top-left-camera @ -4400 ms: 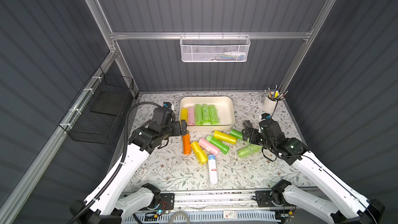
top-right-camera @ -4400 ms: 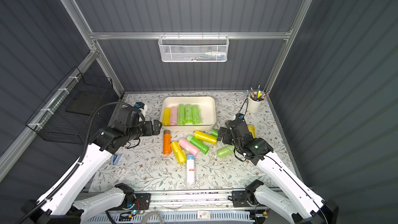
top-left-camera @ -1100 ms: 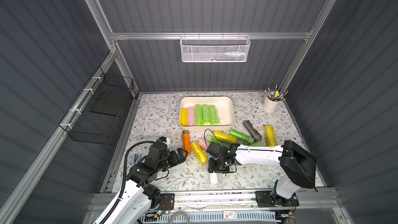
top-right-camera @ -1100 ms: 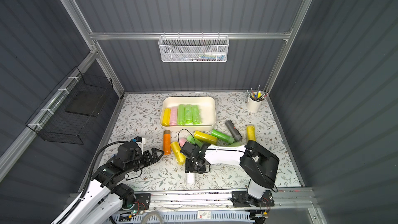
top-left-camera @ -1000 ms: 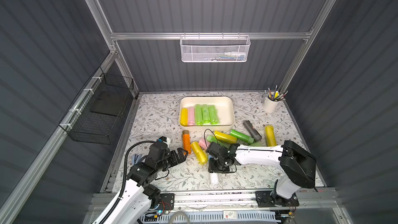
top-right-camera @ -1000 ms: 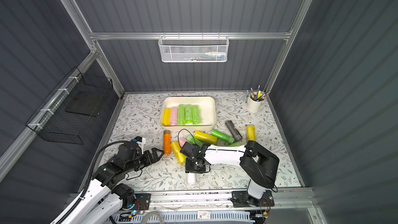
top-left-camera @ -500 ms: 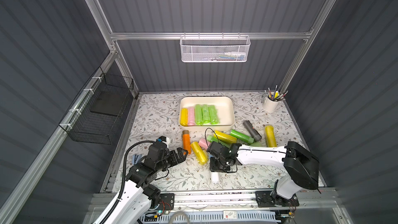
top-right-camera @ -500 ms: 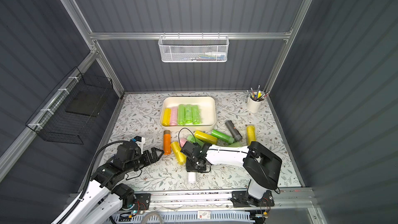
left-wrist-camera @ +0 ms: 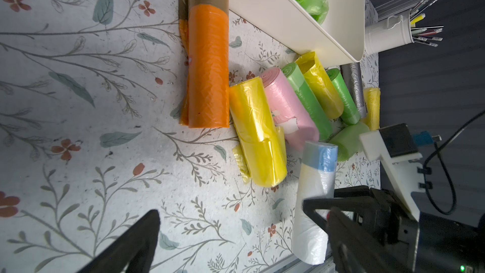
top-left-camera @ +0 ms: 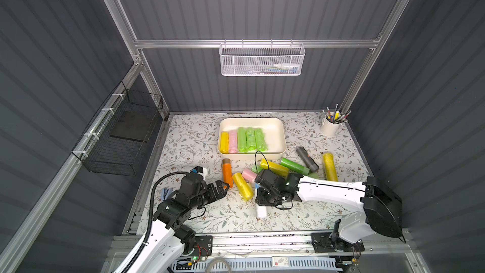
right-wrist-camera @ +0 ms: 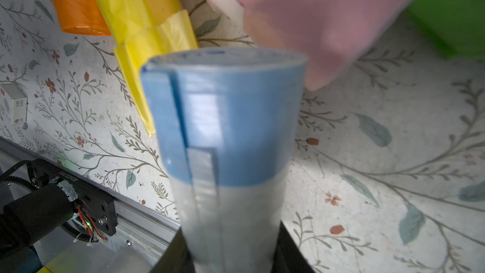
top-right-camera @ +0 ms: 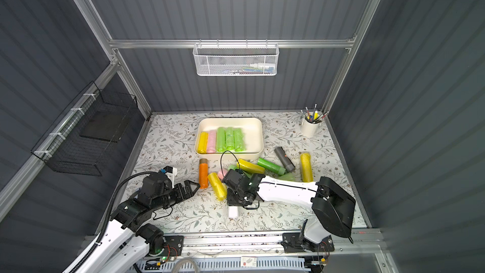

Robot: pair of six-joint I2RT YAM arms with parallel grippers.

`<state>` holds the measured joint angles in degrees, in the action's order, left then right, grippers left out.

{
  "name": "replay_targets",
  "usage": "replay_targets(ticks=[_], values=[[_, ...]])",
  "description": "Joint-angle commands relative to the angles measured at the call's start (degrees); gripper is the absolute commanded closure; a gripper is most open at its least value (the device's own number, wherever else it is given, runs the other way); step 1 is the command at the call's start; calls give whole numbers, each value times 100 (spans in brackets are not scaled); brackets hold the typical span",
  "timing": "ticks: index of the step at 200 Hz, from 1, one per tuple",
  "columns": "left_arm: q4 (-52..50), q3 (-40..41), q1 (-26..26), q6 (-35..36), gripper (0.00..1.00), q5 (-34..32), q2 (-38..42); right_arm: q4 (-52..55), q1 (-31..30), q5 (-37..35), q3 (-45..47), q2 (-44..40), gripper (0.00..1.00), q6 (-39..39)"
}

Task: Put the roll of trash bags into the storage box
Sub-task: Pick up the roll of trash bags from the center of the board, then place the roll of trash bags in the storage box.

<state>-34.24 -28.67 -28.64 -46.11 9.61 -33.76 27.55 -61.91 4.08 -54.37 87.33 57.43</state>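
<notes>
Over the last second the right gripper (top-left-camera: pixel 263 203) pinched in on the white roll (right-wrist-camera: pixel 225 153) (the one with the blue end), which lay near the front of the table (top-left-camera: pixel 199 214), well apart from the box (top-left-camera: pixel 273 151). Its jaws pressed both sides of that roll. The left gripper (top-left-camera: pixel 223 187) hung spread wide, holding nothing. A good lift would rise straight up first, clear of the yellow roll (top-left-camera: pixel 242 186) and pink roll (top-left-camera: pixel 248 174) just beside it, then carry over to the box's bare end.
</notes>
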Motion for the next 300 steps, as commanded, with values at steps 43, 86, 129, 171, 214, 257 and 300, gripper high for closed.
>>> replay_targets(ticks=[43,86,129,171,214,257,300], values=[[275,-192,43,35,0,372,-156,123,-6,-91,-360,-232,64,-230],[451,-234,43,43,0,519,-215,103,56,-93,-458,-306,65,-250],[574,-270,43,71,0,725,-242,33,192,-84,-522,-468,65,-267],[694,-330,43,58,0,799,-236,-8,396,-150,-556,-669,65,-354],[1056,-421,43,-47,0,1101,-396,6,581,-201,-554,-826,64,-445],[1409,-575,42,-39,0,1275,-665,50,786,-241,-573,-976,64,-532],[1796,-788,42,70,0,1414,-1227,-12,1176,-295,-592,-1164,65,-758]])
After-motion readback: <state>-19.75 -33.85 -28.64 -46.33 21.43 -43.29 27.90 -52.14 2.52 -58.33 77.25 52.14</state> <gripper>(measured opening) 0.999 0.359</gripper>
